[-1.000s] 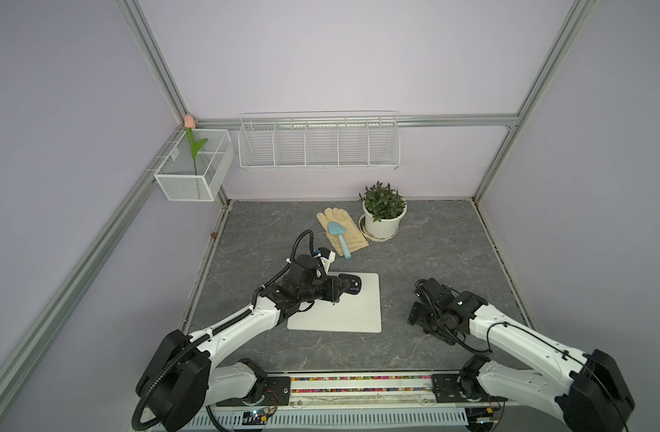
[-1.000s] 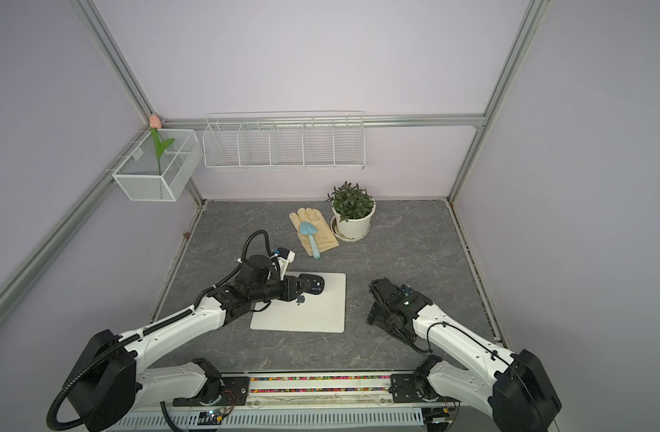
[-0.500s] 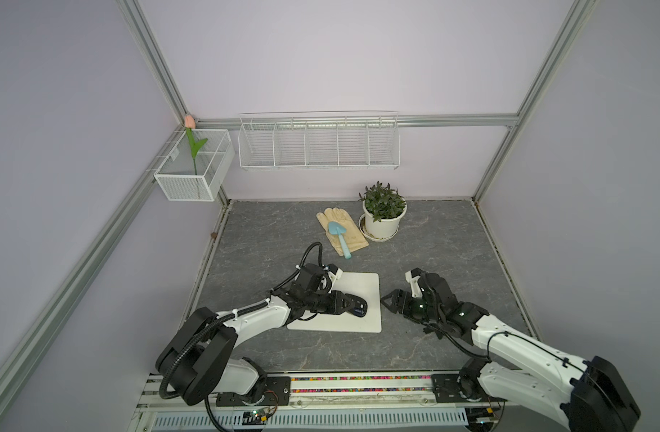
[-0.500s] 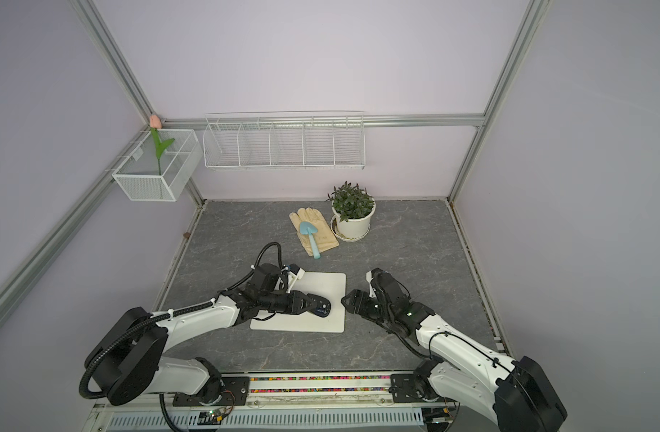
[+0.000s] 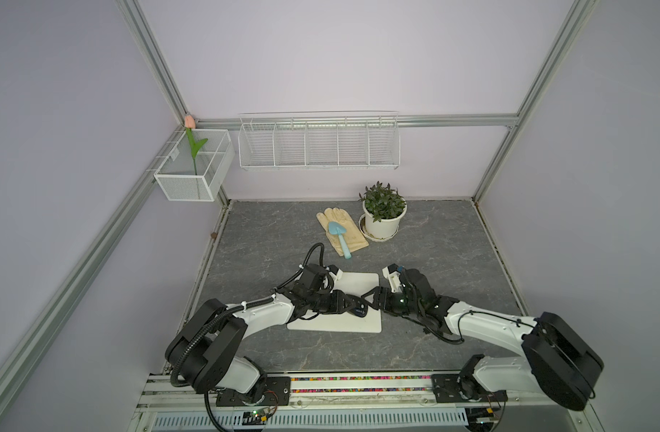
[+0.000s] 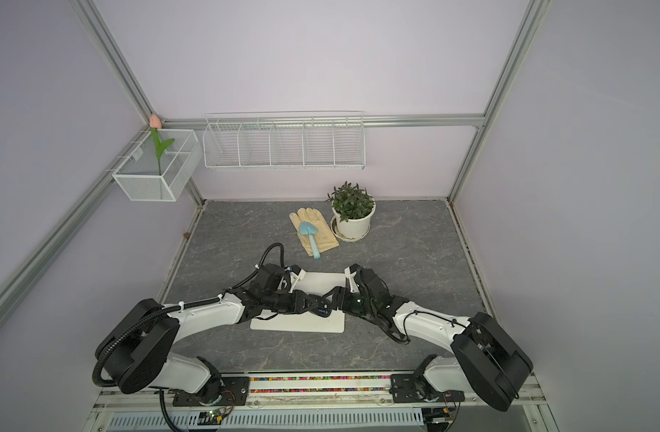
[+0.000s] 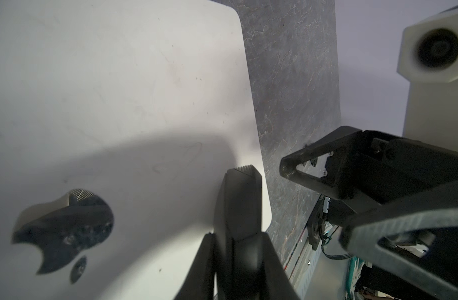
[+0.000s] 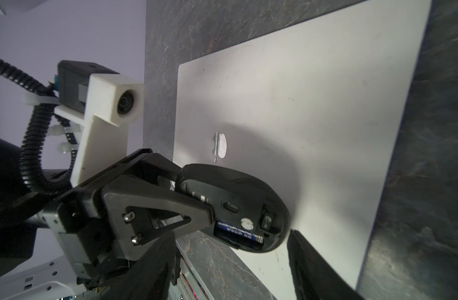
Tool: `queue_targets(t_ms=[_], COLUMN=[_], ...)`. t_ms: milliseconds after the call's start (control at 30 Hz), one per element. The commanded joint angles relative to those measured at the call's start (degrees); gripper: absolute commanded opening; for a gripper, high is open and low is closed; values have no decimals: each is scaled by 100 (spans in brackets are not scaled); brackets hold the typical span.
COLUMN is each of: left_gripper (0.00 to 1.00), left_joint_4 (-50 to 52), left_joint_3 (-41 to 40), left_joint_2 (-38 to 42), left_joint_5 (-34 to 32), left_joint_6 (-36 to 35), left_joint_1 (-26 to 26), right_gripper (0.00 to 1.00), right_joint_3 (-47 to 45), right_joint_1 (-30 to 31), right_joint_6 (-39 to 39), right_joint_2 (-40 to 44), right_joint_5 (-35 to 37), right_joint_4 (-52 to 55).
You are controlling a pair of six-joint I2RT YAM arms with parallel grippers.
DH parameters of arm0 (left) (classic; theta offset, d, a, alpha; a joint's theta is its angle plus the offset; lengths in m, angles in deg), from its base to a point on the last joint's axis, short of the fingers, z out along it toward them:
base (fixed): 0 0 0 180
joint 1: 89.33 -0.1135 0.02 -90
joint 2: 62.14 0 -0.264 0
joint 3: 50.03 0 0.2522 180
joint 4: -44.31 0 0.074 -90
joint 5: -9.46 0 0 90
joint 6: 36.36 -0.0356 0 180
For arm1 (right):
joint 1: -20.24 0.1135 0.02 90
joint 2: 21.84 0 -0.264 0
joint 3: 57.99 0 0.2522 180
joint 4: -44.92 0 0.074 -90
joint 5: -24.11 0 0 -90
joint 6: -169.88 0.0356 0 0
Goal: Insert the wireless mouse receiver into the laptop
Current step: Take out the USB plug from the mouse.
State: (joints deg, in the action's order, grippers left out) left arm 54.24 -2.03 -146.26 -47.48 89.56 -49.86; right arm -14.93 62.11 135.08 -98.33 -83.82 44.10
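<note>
Swinging in from the side, the right gripper [image 5: 370,299] has drawn up beside the wireless mouse [image 8: 238,205], its jaws apart but narrowing. The left gripper [image 8: 194,194] pinches the mouse belly-up over the laptop [image 8: 300,117] lid with its battery bay [image 8: 238,232] exposed. Plucking out the receiver looks like the next move.

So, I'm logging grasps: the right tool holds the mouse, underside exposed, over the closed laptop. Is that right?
No. The left tool holds the mouse, underside exposed, over the closed laptop; the right wrist view shows it clamped there.
</note>
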Motion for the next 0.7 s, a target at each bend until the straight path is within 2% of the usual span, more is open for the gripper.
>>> queue_targets(t_ms=[0,667], left_gripper=[0,0], left_joint_4=[195,181], left_joint_3=[57,171], left_joint_2=[-177,-298], left_joint_5=[-282,-326], left_joint_6=[-48,-76], left_joint_1=[26,26], right_gripper=[72,77], right_joint_3=[102,-86], right_joint_1=[61,110], right_joint_6=[285,603], right_joint_2=[-168,-787], right_joint_5=[-107,-185], right_joint_4=[-583,-1178])
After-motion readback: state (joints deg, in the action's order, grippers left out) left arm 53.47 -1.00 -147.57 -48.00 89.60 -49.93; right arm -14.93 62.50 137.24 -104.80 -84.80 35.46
